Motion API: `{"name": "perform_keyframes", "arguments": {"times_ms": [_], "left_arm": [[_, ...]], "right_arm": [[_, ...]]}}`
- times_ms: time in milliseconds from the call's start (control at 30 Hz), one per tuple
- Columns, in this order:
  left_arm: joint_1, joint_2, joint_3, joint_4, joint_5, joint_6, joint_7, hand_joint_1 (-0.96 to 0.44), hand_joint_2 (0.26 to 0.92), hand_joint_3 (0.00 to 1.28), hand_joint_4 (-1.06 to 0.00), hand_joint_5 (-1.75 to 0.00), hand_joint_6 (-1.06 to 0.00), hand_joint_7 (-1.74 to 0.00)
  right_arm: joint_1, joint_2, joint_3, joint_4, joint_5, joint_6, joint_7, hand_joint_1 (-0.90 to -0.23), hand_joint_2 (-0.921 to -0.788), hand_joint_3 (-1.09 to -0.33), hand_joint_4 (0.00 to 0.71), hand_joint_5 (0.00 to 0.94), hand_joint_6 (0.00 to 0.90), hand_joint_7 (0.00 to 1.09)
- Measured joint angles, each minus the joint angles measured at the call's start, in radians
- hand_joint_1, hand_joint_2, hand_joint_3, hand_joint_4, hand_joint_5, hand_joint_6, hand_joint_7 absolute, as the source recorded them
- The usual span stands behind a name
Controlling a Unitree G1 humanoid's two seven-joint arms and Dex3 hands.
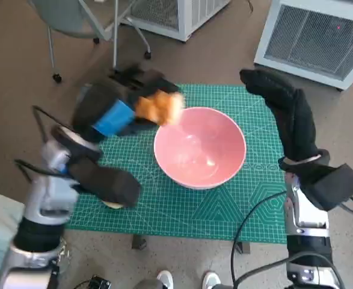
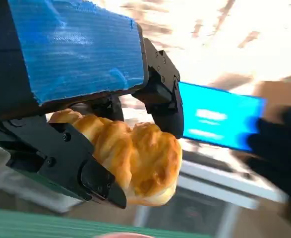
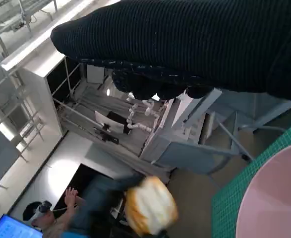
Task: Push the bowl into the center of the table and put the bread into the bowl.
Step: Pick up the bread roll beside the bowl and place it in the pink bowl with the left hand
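A pink bowl (image 1: 200, 146) stands near the middle of the green cutting mat (image 1: 182, 208). My left hand (image 1: 119, 108), black with blue tape, holds a golden piece of bread (image 1: 159, 107) in the air just beyond the bowl's far left rim. In the left wrist view the black fingers (image 2: 61, 158) clamp the bread (image 2: 135, 163) from both sides. My right hand (image 1: 281, 99), in the black glove, hovers above the mat's far right corner, beside the bowl, holding nothing. The right wrist view shows the bowl's rim (image 3: 276, 196) and the bread (image 3: 150, 207).
A grey chair (image 1: 74, 21) and white cabinets (image 1: 311, 33) stand on the floor beyond the table. A pale object (image 1: 113, 205) lies on the mat under my left forearm. A person (image 3: 51, 215) shows in the right wrist view. Feet (image 1: 185, 280) show at the table's near edge.
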Motion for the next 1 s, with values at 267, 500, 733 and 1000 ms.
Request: {"name": "perform_keyframes", "arguments": {"times_ms": [267,500,733,1000], "left_arm": [[-0.004,-0.057,-0.097,0.027,0.024,-0.033,-0.036,0.00,0.920,0.06,-0.74,-1.08,-0.60,-1.22],[-0.041,-0.085,-0.153,0.157,0.042,-0.096,-0.046,0.00,0.920,0.07,-0.72,-1.12,-0.58,-1.22],[-0.057,-0.091,-0.174,0.254,0.037,-0.145,-0.062,-0.15,0.894,0.17,-0.46,-0.45,-0.39,-0.91],[-0.057,-0.086,-0.184,0.271,0.042,-0.176,-0.076,-0.22,0.877,0.01,-0.28,-0.02,-0.39,-0.09]], "right_arm": [[0.009,0.000,-0.006,0.003,0.000,-0.006,0.000,-0.646,-0.921,-0.714,0.221,0.003,0.000,0.55],[0.011,0.000,-0.012,0.003,0.000,-0.008,0.000,-0.645,-0.921,-0.714,0.221,0.003,-0.001,0.55],[0.014,-0.001,-0.019,0.003,-0.001,-0.010,0.000,-0.646,-0.921,-0.714,0.219,0.002,-0.001,0.55],[0.014,-0.001,-0.020,0.005,-0.002,-0.015,0.000,-0.647,-0.921,-0.713,0.220,0.002,-0.001,0.55]]}}
